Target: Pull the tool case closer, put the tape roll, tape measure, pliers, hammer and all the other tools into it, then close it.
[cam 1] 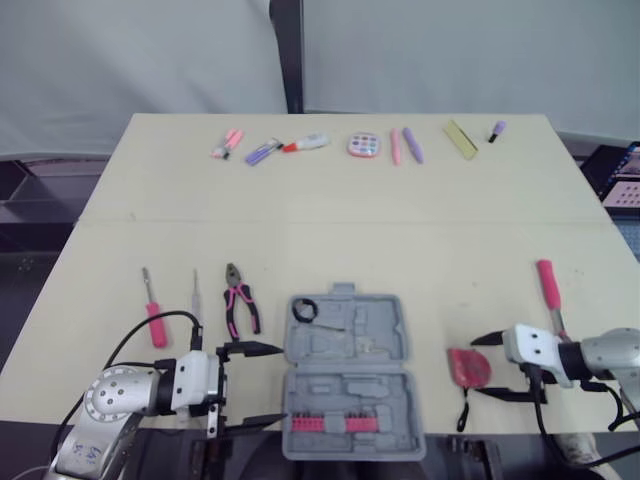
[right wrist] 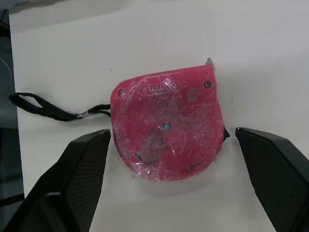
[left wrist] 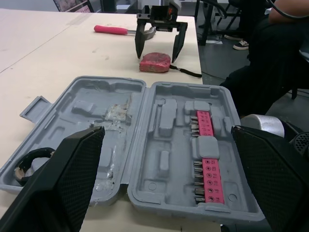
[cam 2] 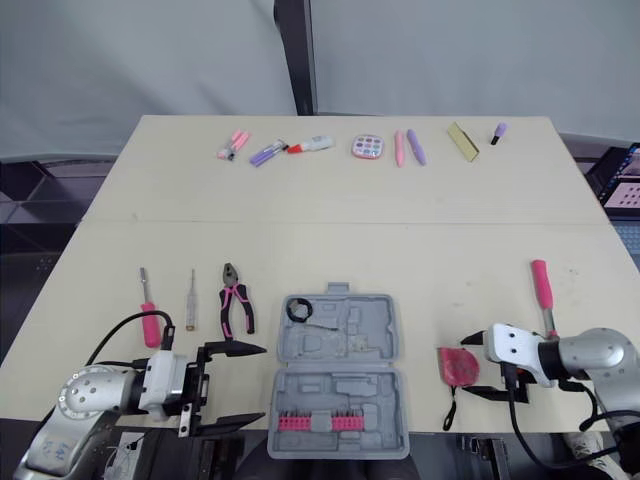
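Note:
The grey tool case [cam 1: 345, 375] lies open at the table's front edge, with pink bit holders [left wrist: 205, 154] in its near half. A black tape roll [cam 1: 304, 309] rests in the far half's left corner. My left gripper [cam 1: 272, 384] stands open just left of the case, holding nothing. The red tape measure [right wrist: 166, 123] lies flat to the right of the case, its black strap [right wrist: 43, 108] trailing off. My right gripper [cam 1: 480, 367] is open, its fingers [right wrist: 82, 179] flanking the tape measure without touching it. Pliers [cam 1: 240, 300], two screwdrivers [cam 1: 153, 312] and the pink-handled hammer [cam 1: 550, 288] lie on the table.
Along the far edge lie several small pink and purple items [cam 1: 300, 145], a round pink pad [cam 1: 364, 145] and a yellow block [cam 1: 461, 139]. A person in dark clothes [left wrist: 270, 53] sits past the table's front edge. The table's front edge runs just under the case.

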Robot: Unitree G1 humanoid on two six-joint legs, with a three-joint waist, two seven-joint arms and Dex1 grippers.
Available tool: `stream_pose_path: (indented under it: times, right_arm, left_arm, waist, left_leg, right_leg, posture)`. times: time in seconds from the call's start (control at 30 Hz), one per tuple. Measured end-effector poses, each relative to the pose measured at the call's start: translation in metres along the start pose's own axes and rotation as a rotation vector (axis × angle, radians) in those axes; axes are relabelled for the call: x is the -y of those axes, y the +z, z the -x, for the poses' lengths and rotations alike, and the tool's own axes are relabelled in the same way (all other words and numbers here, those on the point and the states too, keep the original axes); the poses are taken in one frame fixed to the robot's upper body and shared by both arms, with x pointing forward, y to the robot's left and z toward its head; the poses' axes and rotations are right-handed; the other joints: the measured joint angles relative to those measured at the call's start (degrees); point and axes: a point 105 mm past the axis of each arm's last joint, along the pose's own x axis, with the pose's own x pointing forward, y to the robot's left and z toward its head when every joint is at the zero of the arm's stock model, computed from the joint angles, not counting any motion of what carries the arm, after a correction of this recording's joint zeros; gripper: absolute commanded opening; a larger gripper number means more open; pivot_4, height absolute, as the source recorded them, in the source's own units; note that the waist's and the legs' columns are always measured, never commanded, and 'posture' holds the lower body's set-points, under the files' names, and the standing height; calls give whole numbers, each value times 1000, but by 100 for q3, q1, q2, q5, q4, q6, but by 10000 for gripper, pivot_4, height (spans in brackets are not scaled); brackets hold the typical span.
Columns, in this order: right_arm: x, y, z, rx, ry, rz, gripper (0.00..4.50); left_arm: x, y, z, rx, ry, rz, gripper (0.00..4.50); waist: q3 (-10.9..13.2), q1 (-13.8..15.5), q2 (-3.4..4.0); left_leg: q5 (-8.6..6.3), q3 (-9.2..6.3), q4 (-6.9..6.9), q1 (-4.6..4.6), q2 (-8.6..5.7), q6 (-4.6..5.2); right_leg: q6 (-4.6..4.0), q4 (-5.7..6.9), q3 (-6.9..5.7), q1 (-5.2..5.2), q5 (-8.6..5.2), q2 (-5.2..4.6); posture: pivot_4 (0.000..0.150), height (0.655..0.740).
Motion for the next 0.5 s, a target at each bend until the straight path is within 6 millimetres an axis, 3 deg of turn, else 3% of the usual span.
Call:
stream_pose_path:
  times: [0.5]
  right_arm:
    - [8,-3,-3,-24,-38,5,43893]
  left_arm:
    - [-1,8,-6,-3,-3,-11,45000]
  waist:
    - [0,-9,0]
  left_leg:
    - [0,1,0,0,1,0]
  right_leg:
    - [0,0,-1,0,0,1]
  posture:
    - [1500,7134]
